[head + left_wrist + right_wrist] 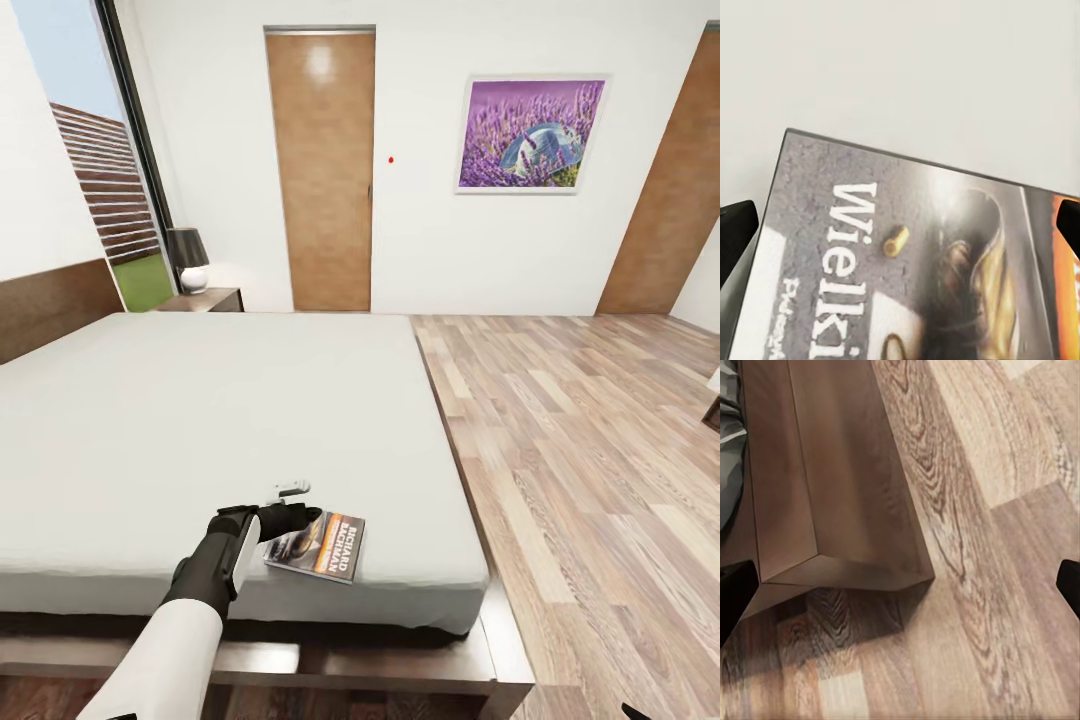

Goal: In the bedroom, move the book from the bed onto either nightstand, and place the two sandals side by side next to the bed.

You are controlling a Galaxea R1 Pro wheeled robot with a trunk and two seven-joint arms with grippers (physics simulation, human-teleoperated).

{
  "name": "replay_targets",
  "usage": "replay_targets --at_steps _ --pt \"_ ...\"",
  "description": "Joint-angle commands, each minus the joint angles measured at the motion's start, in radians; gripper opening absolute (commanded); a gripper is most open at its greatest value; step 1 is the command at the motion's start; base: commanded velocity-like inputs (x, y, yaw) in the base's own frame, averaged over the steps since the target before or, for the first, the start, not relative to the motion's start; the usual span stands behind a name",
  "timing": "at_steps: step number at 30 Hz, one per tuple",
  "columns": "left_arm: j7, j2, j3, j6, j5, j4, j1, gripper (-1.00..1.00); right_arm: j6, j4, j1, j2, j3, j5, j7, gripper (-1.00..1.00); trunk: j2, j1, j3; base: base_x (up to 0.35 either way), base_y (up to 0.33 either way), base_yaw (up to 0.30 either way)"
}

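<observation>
The book (320,548) lies flat near the front right corner of the bed's white mattress (200,420), its cover showing a photo, an orange band and white lettering. My left gripper (297,505) hovers just over the book's left part and is open. In the left wrist view the book's cover (907,262) lies between the two dark fingertips (735,232), which stand wide apart. My right gripper (904,592) is open and low over the wood floor (1005,472), beside the corner of the dark bed frame (832,472). The nightstand (205,298) stands at the bed's far left. The sandals are out of view.
A small lamp (187,258) sits on the nightstand by the tall window (100,180). A brown door (322,170) and the lavender picture (530,133) are on the far wall, with another door (670,200) at the right. Plank floor (580,450) stretches right of the bed.
</observation>
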Motion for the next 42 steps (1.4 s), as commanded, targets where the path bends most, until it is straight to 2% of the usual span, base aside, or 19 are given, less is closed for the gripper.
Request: replay_targets --at_steps 1,33,42 --pt "-0.009 -0.002 0.006 0.004 -0.011 -0.001 -0.001 1.00 -0.009 0.005 -0.002 0.000 0.008 -0.009 0.004 1.00 -0.001 0.000 -0.001 -0.010 0.000 0.000" --pt "-0.009 -0.002 0.006 0.004 -0.011 -0.001 -0.001 1.00 -0.010 0.005 -0.002 0.000 0.008 -0.009 0.005 1.00 -0.001 0.000 0.000 -0.001 0.000 -0.038" --pt "-0.009 -0.002 0.006 0.004 -0.011 -0.001 -0.001 1.00 -0.010 0.005 -0.002 -0.001 0.008 -0.009 0.006 1.00 -0.001 0.000 0.001 0.000 0.000 -0.148"
